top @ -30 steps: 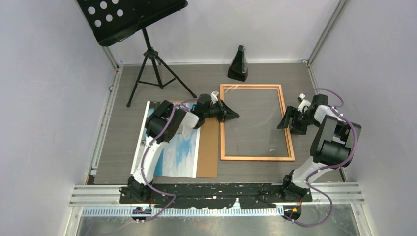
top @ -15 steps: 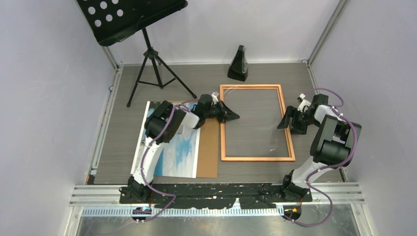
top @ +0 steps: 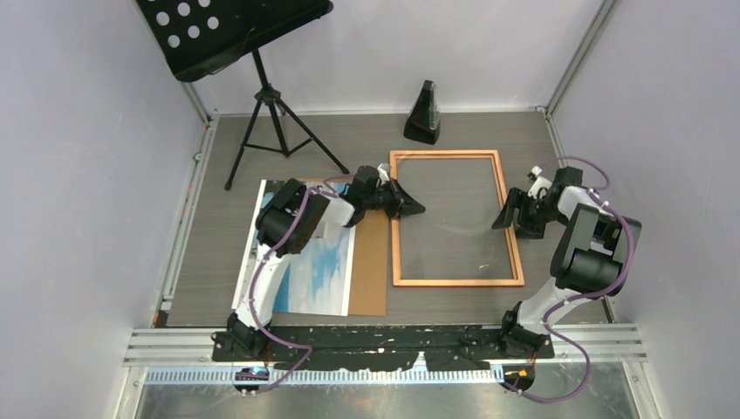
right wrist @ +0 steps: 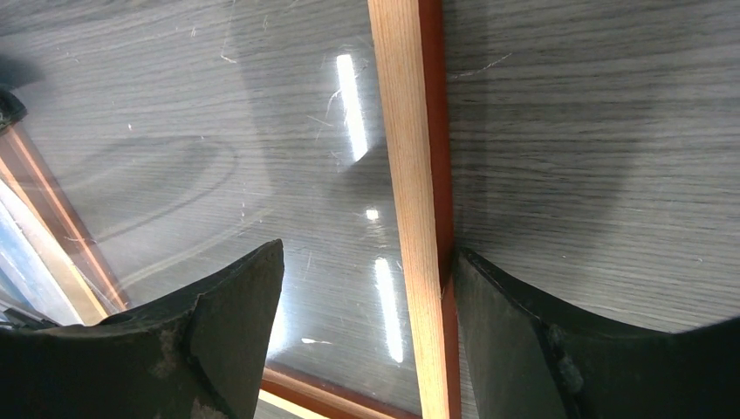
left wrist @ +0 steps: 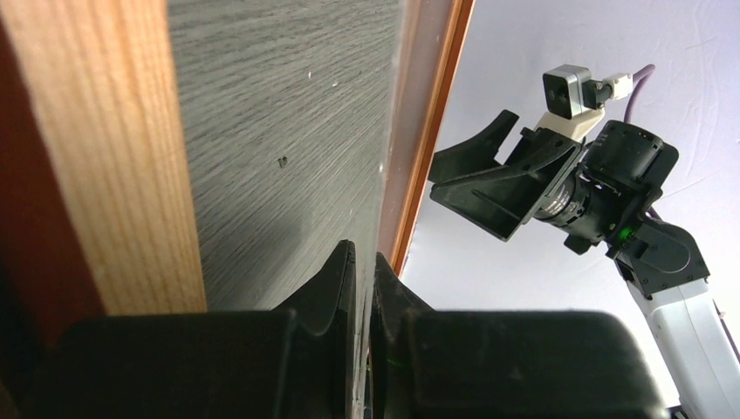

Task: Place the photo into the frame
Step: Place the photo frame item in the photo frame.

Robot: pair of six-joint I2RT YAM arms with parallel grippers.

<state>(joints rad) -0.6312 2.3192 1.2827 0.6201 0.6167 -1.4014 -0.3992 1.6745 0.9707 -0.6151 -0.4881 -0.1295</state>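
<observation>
The copper-orange frame [top: 456, 155] lies flat mid-table, with a glossy clear pane [right wrist: 262, 131] inside it. The photo [top: 305, 271], all sky and white border, lies to its left and is partly hidden under my left arm. My left gripper [top: 417, 209] reaches low over the frame's left bar [left wrist: 96, 131]. Its fingers [left wrist: 365, 251] are almost together, and the pane's thin edge runs into the slit between them. My right gripper [top: 502, 220] is open astride the frame's right bar [right wrist: 417, 175]. One finger [right wrist: 524, 332] is against the bar's outer side and the other is over the pane.
A brown backing board [top: 373, 262] lies under the photo's right side, next to the frame. A black music stand [top: 262, 96] stands at the back left. A black metronome [top: 424, 113] sits just behind the frame. Walls close in on both sides.
My left wrist has edged slightly to the right. The frame, the photo and the right arm have not moved.
</observation>
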